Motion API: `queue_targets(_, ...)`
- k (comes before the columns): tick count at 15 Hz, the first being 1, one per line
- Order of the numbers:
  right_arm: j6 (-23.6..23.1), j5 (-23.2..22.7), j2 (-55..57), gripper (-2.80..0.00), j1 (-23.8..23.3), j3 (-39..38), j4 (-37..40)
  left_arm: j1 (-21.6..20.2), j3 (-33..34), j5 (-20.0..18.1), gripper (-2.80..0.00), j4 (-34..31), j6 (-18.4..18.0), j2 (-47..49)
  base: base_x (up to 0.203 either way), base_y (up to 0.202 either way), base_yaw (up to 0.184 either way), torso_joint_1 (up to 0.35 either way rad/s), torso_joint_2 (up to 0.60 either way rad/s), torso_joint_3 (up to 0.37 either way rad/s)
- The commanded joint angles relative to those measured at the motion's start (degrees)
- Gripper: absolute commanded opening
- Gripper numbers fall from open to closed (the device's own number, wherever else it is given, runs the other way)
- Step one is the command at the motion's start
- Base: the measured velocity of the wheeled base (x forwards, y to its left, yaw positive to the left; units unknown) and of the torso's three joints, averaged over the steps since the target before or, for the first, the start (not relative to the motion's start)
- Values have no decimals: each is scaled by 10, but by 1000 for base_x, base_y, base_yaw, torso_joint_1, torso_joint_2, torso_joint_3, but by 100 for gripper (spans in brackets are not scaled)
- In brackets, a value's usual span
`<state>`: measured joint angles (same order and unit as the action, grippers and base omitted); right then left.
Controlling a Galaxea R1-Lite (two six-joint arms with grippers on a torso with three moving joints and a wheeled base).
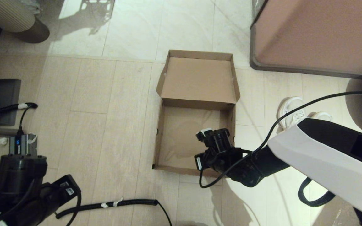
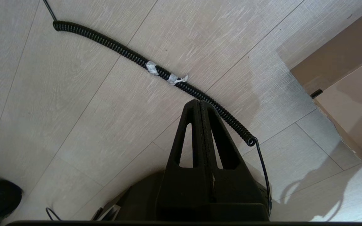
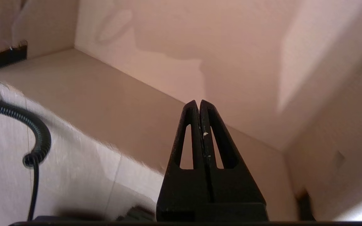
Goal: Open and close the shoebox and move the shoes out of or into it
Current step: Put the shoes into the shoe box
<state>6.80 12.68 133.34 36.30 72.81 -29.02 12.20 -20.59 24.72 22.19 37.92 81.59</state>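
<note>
The right tool (image 3: 199,105) has its fingers pressed together with nothing between them. It hangs over the near right part of the open box (image 1: 168,138), inside its walls, pointing at the bare cardboard bottom. In the right wrist view the fingertips sit above the box floor, close to a side wall, with a strip of dark tape (image 3: 2,58) at one corner. The right arm (image 1: 325,160) reaches in from the near right, its black cable (image 1: 294,110) looping above it.

The box stands on the floor (image 1: 105,131) in the middle of the scene. Its lid (image 1: 198,80) is folded back on the far side, lying open and showing its plain brown inside. Nothing lies in the box.

The shoes (image 1: 294,114) are out of the box, on the floor to its right, partly hidden behind the right arm. Only their white tops and laces show.

The left tool (image 2: 199,105) is also closed on nothing. It is parked at the near left, well apart from the box, above a coiled black cord (image 2: 137,58) on the floor.

A large pinkish-brown cabinet (image 1: 319,34) stands at the far right
</note>
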Motion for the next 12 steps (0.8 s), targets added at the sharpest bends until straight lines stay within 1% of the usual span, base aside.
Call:
queue_targets(1,-7,1,49,-280,16,52,20,-1,4,2,-280,1,2,-9,0,0,0,0,0,0)
queue_targets(3,-32,-1,75,-280,27,72,40,-1,3,2,-280,1,2,-8,0,0,0,0,0,0)
queue_targets(7,-35,-1,110,-280,43,90,40,-1,5,1,-280,1,2,-8,0,0,0,0,0,0)
queue_targets(12,-33,-1,117,-280,53,71,41,0,11,-2,-280,1,3,-3,0,0,0,0,0,0)
